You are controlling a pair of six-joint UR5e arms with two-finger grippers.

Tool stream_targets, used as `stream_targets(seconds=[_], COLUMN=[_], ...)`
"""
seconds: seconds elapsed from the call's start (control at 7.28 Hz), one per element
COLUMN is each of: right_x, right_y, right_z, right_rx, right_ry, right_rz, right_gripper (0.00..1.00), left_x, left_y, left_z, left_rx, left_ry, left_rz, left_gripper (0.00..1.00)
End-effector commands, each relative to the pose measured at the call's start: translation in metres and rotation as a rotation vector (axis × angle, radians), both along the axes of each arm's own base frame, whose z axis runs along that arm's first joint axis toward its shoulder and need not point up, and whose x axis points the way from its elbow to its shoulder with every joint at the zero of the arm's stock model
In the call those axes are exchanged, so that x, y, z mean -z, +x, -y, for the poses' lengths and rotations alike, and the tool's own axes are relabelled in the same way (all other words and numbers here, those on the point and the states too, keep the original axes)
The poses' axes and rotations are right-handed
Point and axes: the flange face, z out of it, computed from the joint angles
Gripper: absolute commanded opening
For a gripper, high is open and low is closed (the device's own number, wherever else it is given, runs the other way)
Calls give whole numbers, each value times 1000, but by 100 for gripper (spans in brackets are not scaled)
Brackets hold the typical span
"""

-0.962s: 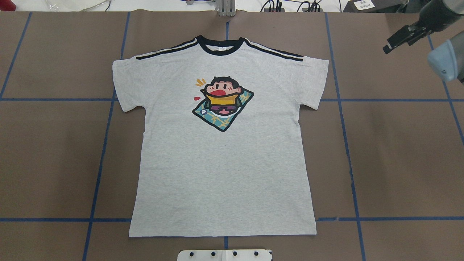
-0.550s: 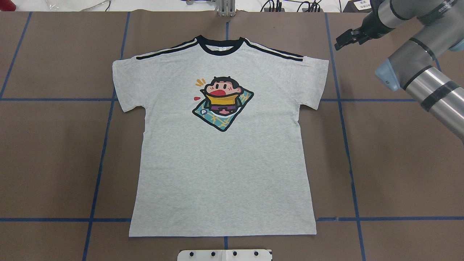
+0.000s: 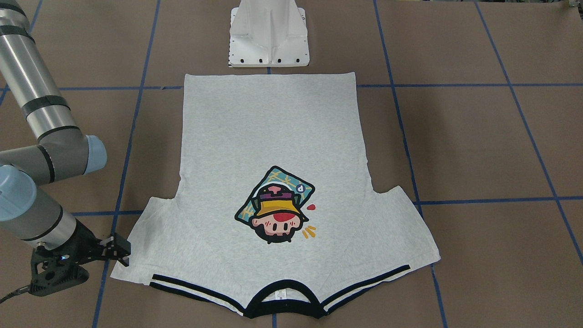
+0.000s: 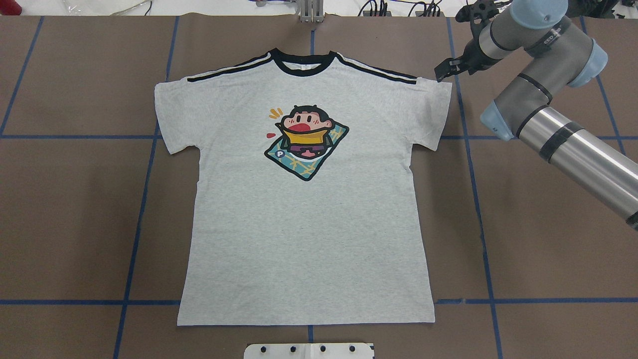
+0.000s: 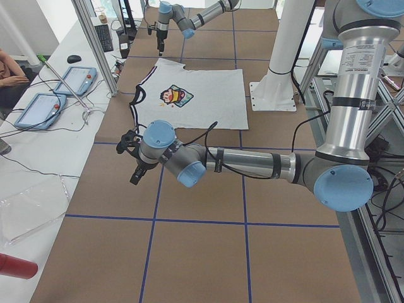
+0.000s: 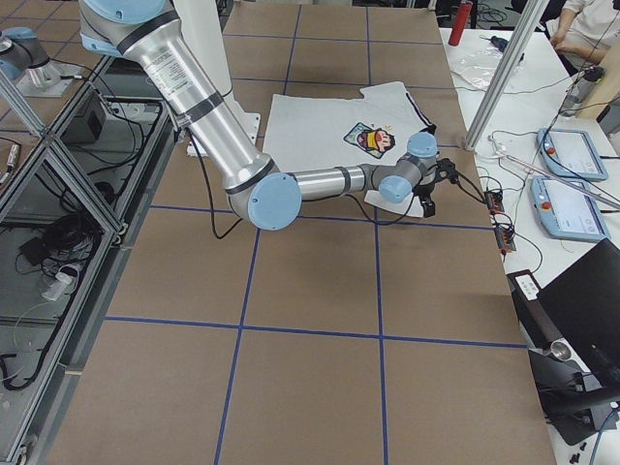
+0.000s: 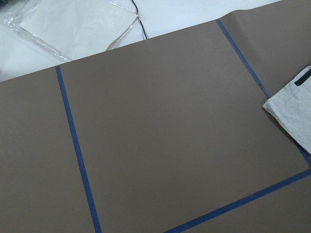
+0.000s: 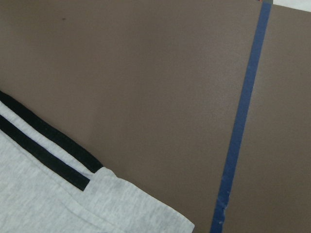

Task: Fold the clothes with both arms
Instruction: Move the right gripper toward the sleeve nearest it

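Observation:
The grey T-shirt (image 4: 309, 239) lies flat, print up, collar at the far side, hem toward the robot base. My right gripper (image 4: 440, 75) hovers just off the shirt's right shoulder corner, beside the end of the black stripes. Its fingers look wide open and empty. The front-facing view shows the right gripper (image 3: 122, 251) at the sleeve's edge. The right wrist view shows that sleeve corner (image 8: 58, 204) with its stripes. My left gripper (image 5: 135, 173) shows only in the exterior left view, over bare table left of the shirt; I cannot tell its state. The left wrist view catches the left sleeve (image 7: 294, 109).
Brown paper with blue tape lines (image 4: 473, 199) covers the table. The white pedestal base (image 3: 268, 34) stands right behind the hem. Beyond the far edge lie cables, a clear plastic sheet (image 7: 73, 24) and two tablets (image 5: 76, 79); a person sits there.
My right arm has swung in from the table's right edge, leftward, bringing its gripper up to the shirt's right shoulder corner. The shirt has not moved.

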Motion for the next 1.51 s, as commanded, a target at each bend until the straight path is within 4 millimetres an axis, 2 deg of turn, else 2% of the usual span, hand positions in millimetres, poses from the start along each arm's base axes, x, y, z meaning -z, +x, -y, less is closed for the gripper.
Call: stream_targets(seconds=[0.0, 0.27, 0.82, 1.24, 1.37], right_x=[-24, -28, -22, -14, -6], right_y=[-23, -25, -25, -23, -21], right_z=[-2, 1, 3, 4, 6], right_rx=[13, 12, 13, 16, 17], right_ry=[-5, -14, -9, -3, 2], right_rz=[-18, -26, -20, -6, 6], right_gripper=[95, 91, 51, 10, 3], left_x=[0, -1, -1, 0, -1], left_y=[0, 0, 0, 0, 0], left_z=[0, 2, 2, 3, 2], left_rx=[0, -1, 0, 1, 1], left_ry=[1, 0, -3, -3, -4], left_rz=[0, 0, 0, -1, -1], left_gripper=[100, 100, 100, 100, 100])
